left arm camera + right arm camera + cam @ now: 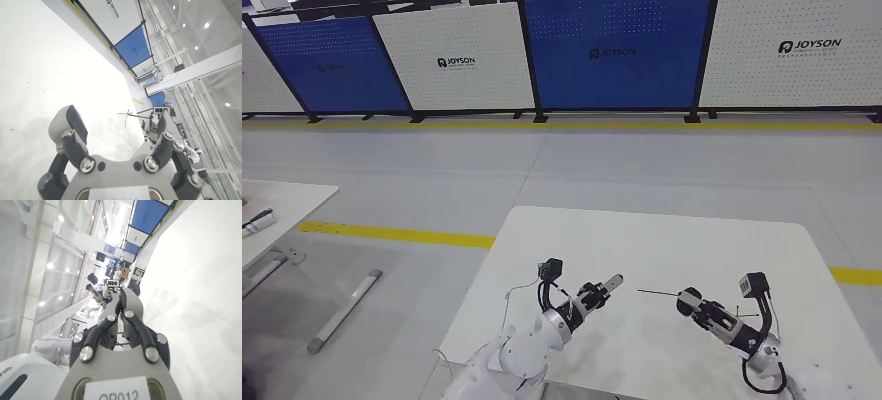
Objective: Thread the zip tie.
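A thin black zip tie (657, 293) juts out level over the white table (662, 240), its free end pointing toward my left gripper (610, 286). My right gripper (685, 298) is shut on its other end. In the right wrist view the right gripper (121, 292) has its fingers pressed together, and the tie itself is hidden between them. In the left wrist view my left gripper (117, 112) is open with nothing in it, and the zip tie (138, 116) shows a short way ahead, held by the other arm. The two grippers face each other, a small gap apart.
The tabletop (47, 56) is bare white around both arms, but for a small cross of thin black strips beside the right one. Its far edge (652, 212) borders a grey floor with a yellow line (392, 235). Another white table (272, 210) stands at the far left. Blue and white partition panels (612, 55) line the back.
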Action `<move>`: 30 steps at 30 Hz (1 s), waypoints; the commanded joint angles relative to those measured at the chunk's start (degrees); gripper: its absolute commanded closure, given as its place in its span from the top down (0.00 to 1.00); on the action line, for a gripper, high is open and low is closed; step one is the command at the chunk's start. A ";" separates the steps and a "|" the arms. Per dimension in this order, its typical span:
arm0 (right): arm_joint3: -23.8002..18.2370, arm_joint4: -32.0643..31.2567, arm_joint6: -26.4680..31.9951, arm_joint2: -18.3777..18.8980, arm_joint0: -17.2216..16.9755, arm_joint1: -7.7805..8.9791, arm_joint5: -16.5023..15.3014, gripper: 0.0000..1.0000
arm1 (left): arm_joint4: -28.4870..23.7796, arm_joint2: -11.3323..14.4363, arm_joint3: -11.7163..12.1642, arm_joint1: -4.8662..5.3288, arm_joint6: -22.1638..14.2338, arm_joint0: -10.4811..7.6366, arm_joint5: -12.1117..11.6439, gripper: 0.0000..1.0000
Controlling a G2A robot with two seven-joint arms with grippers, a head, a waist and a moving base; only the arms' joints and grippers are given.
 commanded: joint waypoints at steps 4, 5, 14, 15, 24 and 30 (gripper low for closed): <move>-0.04 0.65 -0.77 0.02 -0.24 -0.08 0.21 0.00 | -0.47 0.17 0.05 -0.03 -0.30 0.06 -0.43 1.00; -0.32 1.35 -1.73 0.05 -0.55 -0.21 0.34 0.00 | -1.01 0.36 0.19 -0.03 -1.29 0.01 -0.96 1.00; 0.76 0.18 -4.86 -3.03 -0.03 -2.20 0.00 0.00 | -10.29 4.06 6.14 -0.68 -13.11 -4.74 -7.54 1.00; 1.41 -0.50 -5.04 -3.69 0.40 -2.44 0.00 0.00 | -10.60 4.59 6.92 -0.87 -12.70 -5.58 -6.86 1.00; 1.60 -0.64 -5.06 -3.86 0.55 -2.51 0.00 0.00 | -10.69 4.97 7.35 -1.01 -12.33 -6.13 -6.29 1.00; 1.60 -0.64 -5.06 -3.86 0.55 -2.51 0.00 0.00 | -23.66 5.16 10.62 -1.88 -15.31 -8.59 -6.23 1.00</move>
